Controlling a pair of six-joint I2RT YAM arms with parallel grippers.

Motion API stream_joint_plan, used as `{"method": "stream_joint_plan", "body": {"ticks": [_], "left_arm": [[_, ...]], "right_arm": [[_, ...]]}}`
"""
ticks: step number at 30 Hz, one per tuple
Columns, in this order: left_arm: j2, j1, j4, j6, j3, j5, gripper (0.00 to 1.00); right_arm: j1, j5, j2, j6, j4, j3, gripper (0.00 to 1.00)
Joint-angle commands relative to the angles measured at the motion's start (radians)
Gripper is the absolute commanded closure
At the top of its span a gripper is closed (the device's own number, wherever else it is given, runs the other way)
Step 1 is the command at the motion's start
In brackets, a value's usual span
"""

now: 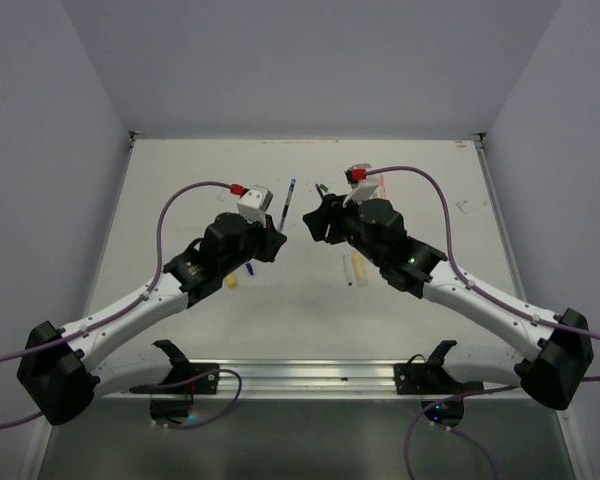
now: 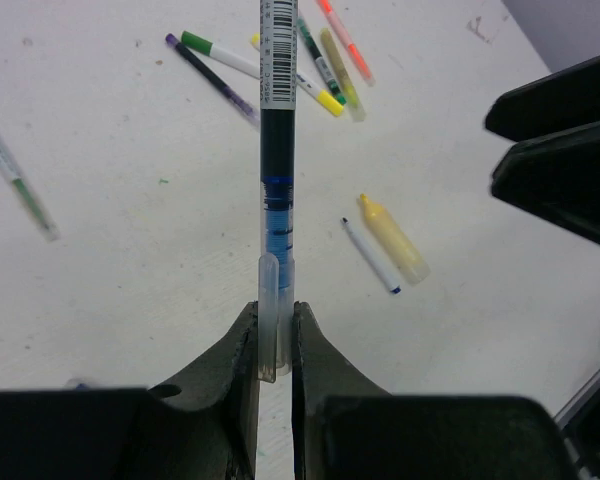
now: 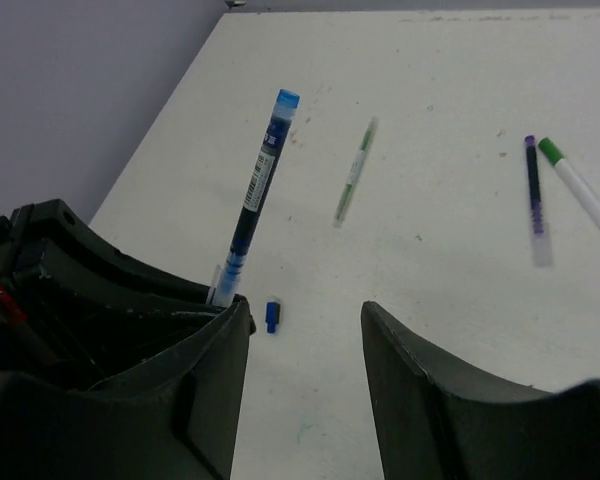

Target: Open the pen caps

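Observation:
A blue pen (image 2: 277,150) with a barcode label and a clear cap (image 2: 269,300) stands in my left gripper (image 2: 274,312), which is shut on the capped end. From above, the pen (image 1: 291,200) sticks out past the left gripper (image 1: 278,238) toward the back. My right gripper (image 3: 305,330) stands open with nothing between its fingers, just right of the pen (image 3: 255,190); seen from above, the right gripper (image 1: 314,222) faces the left one. A small blue cap (image 3: 271,317) lies on the table near the left gripper.
A yellow highlighter (image 2: 392,238) and a white pen (image 2: 370,256) lie side by side. Several pens, including a green-capped marker (image 2: 230,58), a purple pen (image 2: 210,78) and an orange one (image 2: 345,38), are further back. A thin green pen (image 3: 354,172) lies alone, and a yellow cap (image 1: 231,282) lies under the left arm.

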Motion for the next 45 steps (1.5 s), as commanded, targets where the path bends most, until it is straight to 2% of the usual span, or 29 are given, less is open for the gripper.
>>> {"method": "stream_joint_plan", "body": {"ticks": [1, 4, 9, 13, 19, 23, 26, 30, 39, 45], "left_arm": [[-0.018, 0.002, -0.223, 0.231, 0.109, -0.011, 1.00], [-0.014, 0.002, -0.345, 0.323, 0.164, 0.008, 1.00], [-0.032, 0.002, -0.446, 0.506, 0.200, 0.103, 1.00], [-0.040, 0.002, -0.488, 0.619, 0.224, 0.192, 1.00], [-0.064, 0.001, -0.506, 0.756, 0.235, 0.291, 1.00], [-0.073, 0.002, -0.532, 0.828, 0.246, 0.323, 1.00], [-0.067, 0.001, -0.554, 0.853, 0.261, 0.338, 1.00], [-0.031, 0.001, -0.581, 0.871, 0.286, 0.355, 1.00], [0.017, 0.001, -0.618, 0.899, 0.350, 0.366, 1.00], [0.034, 0.002, -0.624, 0.909, 0.375, 0.387, 1.00]], "right_arm": [[0.002, -0.007, -0.089, -0.257, -0.242, 0.083, 0.47], [0.002, -0.064, -0.164, -0.506, -0.322, 0.080, 0.42], [0.000, -0.133, -0.259, -0.709, -0.410, 0.106, 0.23], [-0.013, -0.249, -0.223, -0.918, -0.558, 0.215, 0.20], [-0.115, -0.576, -0.093, -1.071, -0.766, 0.398, 0.16], [-0.199, -0.720, 0.062, -1.145, -0.913, 0.513, 0.16], [-0.205, -0.800, 0.119, -1.194, -0.993, 0.580, 0.16], [-0.205, -0.826, 0.210, -1.223, -1.065, 0.648, 0.17], [-0.205, -0.868, 0.297, -1.237, -1.122, 0.720, 0.21], [-0.205, -0.881, 0.369, -1.220, -1.159, 0.763, 0.29]]}}
